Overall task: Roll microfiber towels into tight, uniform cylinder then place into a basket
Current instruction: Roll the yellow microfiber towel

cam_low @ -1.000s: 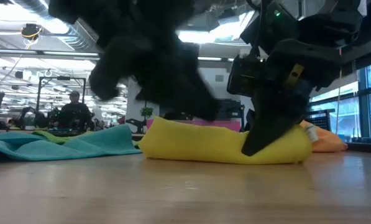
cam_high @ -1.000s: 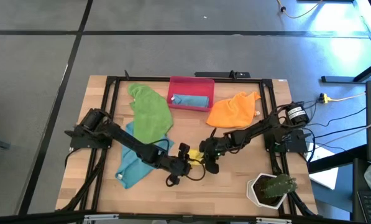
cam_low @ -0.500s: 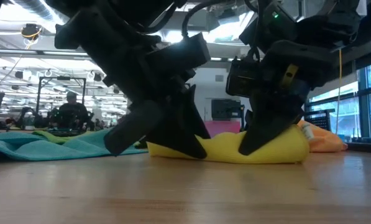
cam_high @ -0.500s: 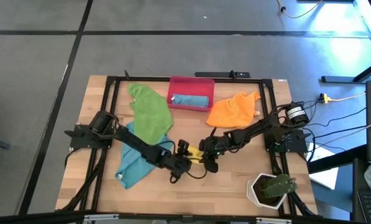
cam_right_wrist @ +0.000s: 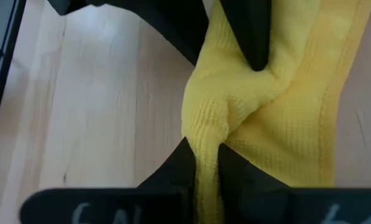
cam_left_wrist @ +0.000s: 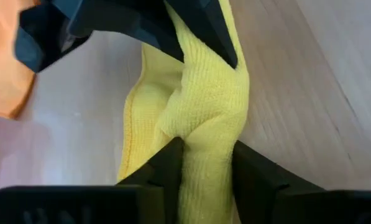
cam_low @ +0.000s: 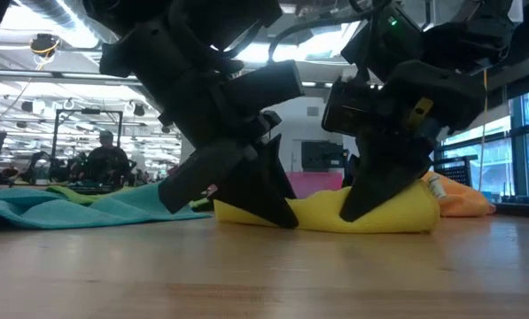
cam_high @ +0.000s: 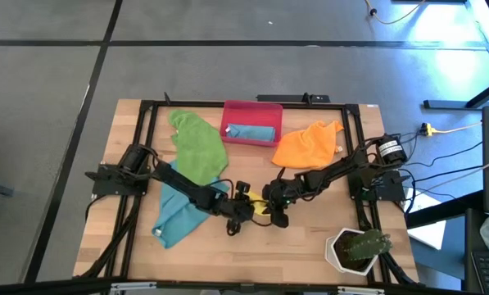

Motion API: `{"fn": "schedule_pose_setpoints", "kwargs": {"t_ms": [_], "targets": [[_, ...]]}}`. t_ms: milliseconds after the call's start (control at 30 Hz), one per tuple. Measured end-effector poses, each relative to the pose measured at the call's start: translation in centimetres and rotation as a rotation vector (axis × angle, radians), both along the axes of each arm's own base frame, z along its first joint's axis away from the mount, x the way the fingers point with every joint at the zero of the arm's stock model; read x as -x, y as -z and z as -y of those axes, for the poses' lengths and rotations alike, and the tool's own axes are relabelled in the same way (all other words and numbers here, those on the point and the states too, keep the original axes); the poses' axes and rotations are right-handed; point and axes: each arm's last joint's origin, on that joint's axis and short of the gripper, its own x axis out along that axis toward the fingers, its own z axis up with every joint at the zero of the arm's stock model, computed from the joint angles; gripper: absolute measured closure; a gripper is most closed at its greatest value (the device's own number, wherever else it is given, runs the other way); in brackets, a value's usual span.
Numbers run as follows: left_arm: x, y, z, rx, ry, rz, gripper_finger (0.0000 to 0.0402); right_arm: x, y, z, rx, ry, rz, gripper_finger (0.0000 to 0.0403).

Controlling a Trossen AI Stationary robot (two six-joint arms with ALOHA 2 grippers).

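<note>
The left pincer [cam_high: 242, 211] has just dropped onto the yellow towel [cam_low: 322, 211] and is clamping a ridge of the cloth between its fingers [cam_left_wrist: 166, 168], where a second ago it hung spread beside it. The right pincer [cam_high: 274, 205] stays pressed together on the other end, a thin fold pinched tight in the right wrist view. So both ends of the loosely rolled towel are now gripped, near the front middle of the surface [cam_high: 293, 246], which looks like the setup for tightening the roll on the table before it goes to the red-pink basket [cam_high: 252, 111] at the back, where a teal towel [cam_high: 252, 132] already lies. Green towel [cam_high: 196, 149], orange towel [cam_high: 308, 145] and a second teal towel [cam_high: 174, 215] lie unrolled.
</note>
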Motion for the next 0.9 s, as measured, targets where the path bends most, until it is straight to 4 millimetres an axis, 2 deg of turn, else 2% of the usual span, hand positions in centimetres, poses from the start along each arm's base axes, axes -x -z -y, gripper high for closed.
{"fn": "schedule_pose_setpoints", "kwargs": {"t_ms": [100, 267, 633, 800, 900], "targets": [[0.0, 0.0, -0.1, 0.018, 0.010, -0.008, 0.0333, 0.0, 0.0, 0.0, 0.039, -0.038, 0.020, 0.0361], [0.0, 0.1, -0.1, 0.020, 0.008, -0.009, 0.0390, 0.1, -0.4, 0.0, 0.103, -0.107, 0.059, 0.0323], [0.0, 0.1, -0.1, 0.055, -0.010, -0.012, 0.0397, 1.4, -4.5, 0.5, 0.227, -0.139, 0.134, 0.0238], [0.0, -0.1, -0.2, 0.126, -0.048, -0.003, 0.0397, 2.8, -7.1, 0.5, 0.348, -0.104, 0.166, 0.0226], [0.0, -0.3, -0.6, 0.187, -0.078, 0.002, 0.0397, 3.3, -8.4, -0.4, 0.398, -0.102, 0.232, 0.0225]]}}
